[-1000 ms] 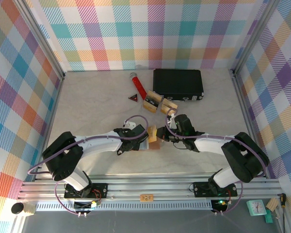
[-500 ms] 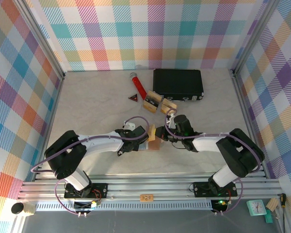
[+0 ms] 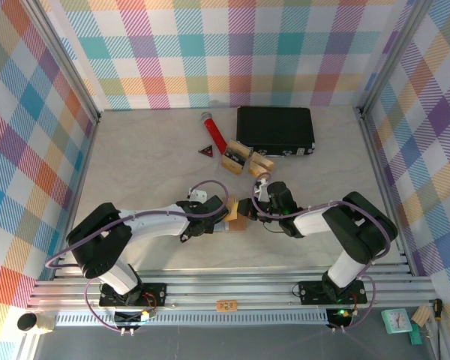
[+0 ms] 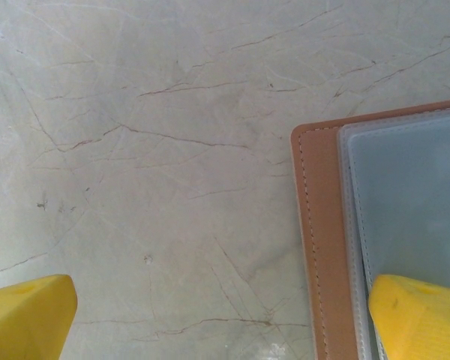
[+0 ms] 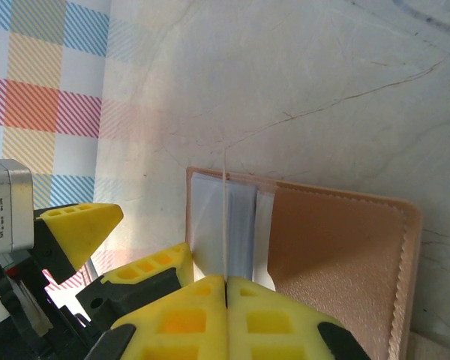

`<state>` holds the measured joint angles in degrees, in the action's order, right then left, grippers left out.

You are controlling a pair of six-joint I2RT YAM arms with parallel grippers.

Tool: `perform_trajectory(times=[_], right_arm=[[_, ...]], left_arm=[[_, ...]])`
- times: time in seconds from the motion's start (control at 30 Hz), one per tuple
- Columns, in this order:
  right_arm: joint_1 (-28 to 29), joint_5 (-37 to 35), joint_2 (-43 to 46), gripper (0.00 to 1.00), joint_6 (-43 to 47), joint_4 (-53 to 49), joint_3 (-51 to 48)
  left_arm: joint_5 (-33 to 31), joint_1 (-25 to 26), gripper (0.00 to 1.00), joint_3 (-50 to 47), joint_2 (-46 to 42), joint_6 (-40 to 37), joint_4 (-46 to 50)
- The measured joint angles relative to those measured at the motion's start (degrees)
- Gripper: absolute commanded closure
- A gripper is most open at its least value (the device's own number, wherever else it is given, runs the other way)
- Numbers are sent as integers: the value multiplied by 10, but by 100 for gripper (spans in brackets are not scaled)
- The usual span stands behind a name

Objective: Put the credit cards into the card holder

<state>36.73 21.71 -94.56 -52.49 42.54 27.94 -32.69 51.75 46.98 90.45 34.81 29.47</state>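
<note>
Your right gripper (image 5: 225,289) was clamped shut on a thin credit card (image 5: 225,210). The card showed edge-on, standing up from the fingertips over the clear sleeves of the card holder (image 5: 337,255). The holder lay open and flat on the table (image 4: 135,150), mid-table between your two arms. Your left gripper (image 4: 225,319) was spread wide, holding nothing. One yellow fingertip (image 4: 416,315) sat over the holder's sleeve, the other over bare table. Two thick tan objects (image 3: 236,155) lay farther back near the black case (image 3: 275,129), with a red triangle (image 3: 205,151) and a red cylinder (image 3: 214,131) beside them.
</note>
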Motion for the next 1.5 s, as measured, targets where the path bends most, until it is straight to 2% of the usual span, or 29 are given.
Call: perform_trajectory(times=[1.5], right_arm=[[20, 1, -95, 100, -39, 120, 0]], left_arm=[[0, 0, 0, -11, -9, 16, 0]])
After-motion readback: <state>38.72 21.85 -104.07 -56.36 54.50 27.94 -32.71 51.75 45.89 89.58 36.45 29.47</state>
